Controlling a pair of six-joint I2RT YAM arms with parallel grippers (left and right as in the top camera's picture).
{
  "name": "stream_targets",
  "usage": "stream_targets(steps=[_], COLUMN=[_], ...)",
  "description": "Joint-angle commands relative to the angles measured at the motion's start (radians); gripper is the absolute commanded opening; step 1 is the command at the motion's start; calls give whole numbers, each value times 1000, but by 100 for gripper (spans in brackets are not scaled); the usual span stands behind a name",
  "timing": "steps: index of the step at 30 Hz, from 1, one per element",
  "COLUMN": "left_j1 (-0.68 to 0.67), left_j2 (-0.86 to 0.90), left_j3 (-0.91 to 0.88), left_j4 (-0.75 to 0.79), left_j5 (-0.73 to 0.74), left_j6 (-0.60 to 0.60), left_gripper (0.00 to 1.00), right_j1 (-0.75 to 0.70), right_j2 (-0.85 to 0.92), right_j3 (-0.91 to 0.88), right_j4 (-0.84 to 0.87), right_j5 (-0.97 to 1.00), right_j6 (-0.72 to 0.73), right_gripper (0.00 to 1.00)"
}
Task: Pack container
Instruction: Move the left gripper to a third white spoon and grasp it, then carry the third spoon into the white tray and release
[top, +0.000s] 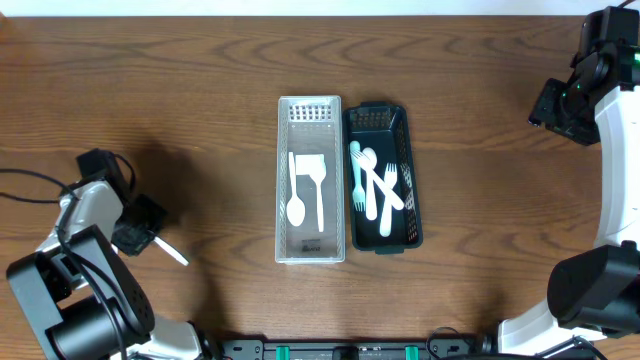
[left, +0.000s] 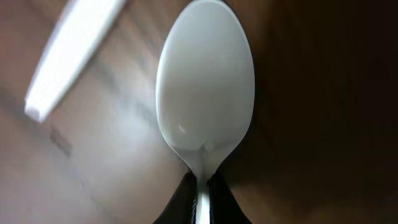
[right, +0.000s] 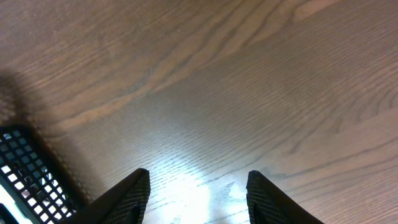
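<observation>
My left gripper (left: 202, 190) is shut on the neck of a white plastic spoon (left: 205, 93), whose bowl points away from me. In the overhead view this gripper (top: 138, 226) is at the table's left, and a white utensil end (top: 172, 252) sticks out beside it. A grey tray (top: 310, 105) in the middle holds two white spoons. A dark green basket (top: 375, 118) next to it holds several white forks and spoons (top: 375, 185). My right gripper (right: 198, 180) is open and empty over bare wood at the far right (top: 560, 105).
A blurred white strip (left: 71, 59) lies on the wood beyond the held spoon. A corner of the dark basket (right: 25, 180) shows at the lower left of the right wrist view. Cables (top: 30, 180) trail by the left arm.
</observation>
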Motion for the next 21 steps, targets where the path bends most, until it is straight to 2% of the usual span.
stream_targets(steps=[1,5,8,15,21], left_j1=[-91,-257,-444,-773,-904], left_j2=[-98,-218,-293,-293,-142], left_j3=[97,233,328,348,348], left_j4=[-73,-212,-267,-202,-109], left_j5=[0,-1,-1,-12,-12], left_j6=[47,55,55,39,39], left_gripper=[6,6,6,6,6], right_j1=[-7,-7,-7,-5,-5], right_j2=[5,5,5,5,5], right_j3=[-3,-3,-3,-3,-3], right_j4=[-1,-2,-1,-2,-5], right_j5=[-1,-1,-2,-6,-6], right_j6=[-11,-11,-11,-11,-11], right_gripper=[53,53,53,53,53])
